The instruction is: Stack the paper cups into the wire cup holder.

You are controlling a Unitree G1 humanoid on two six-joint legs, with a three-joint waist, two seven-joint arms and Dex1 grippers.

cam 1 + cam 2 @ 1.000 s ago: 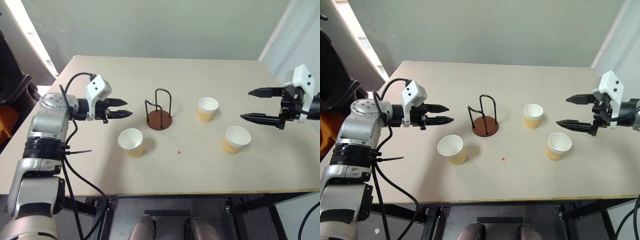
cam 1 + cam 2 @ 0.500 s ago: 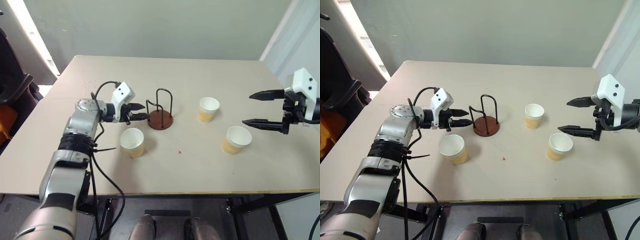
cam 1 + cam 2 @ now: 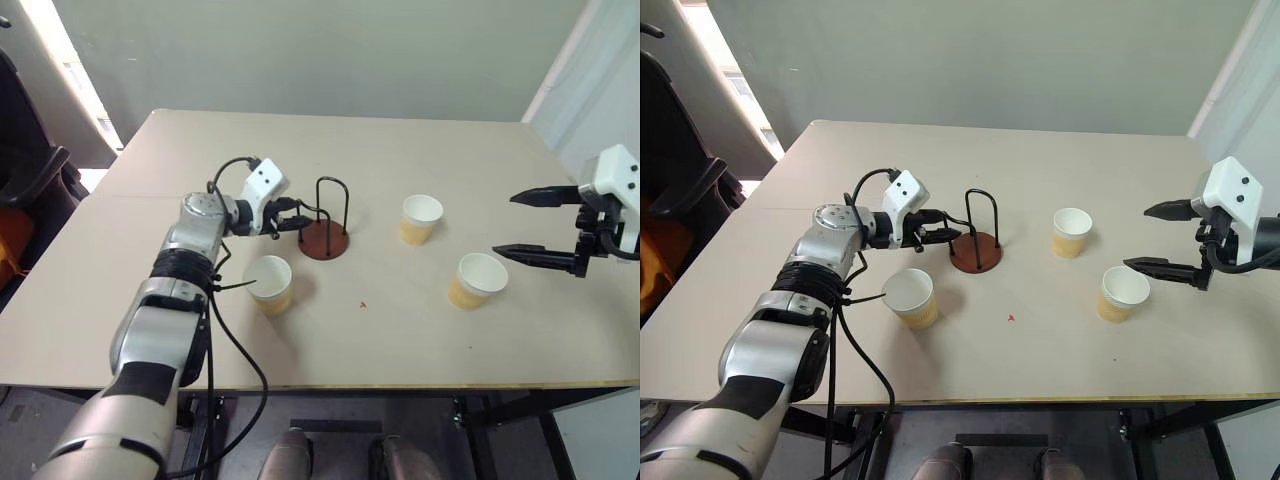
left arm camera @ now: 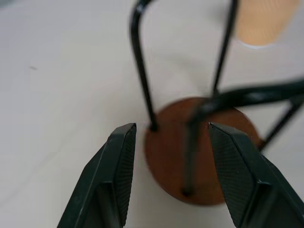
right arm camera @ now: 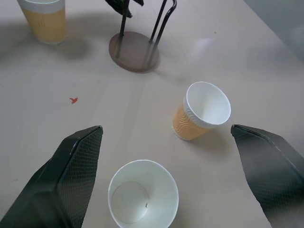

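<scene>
Left wrist view: parted left claw (image 4: 168, 178) straddles blurred wire cup holder (image 4: 199, 152); right claw (image 5: 173, 180) agape.

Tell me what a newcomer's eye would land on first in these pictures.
First, the left pincer at the wire cup holder mid-table, its open fingers flanking a wire loop above the brown base. Next, three paper cups stand upright and apart on the table: one on the robot's side of the holder, two to its right. At the table's right edge the right pincer hangs wide open beside the nearer cup, holding nothing.
</scene>
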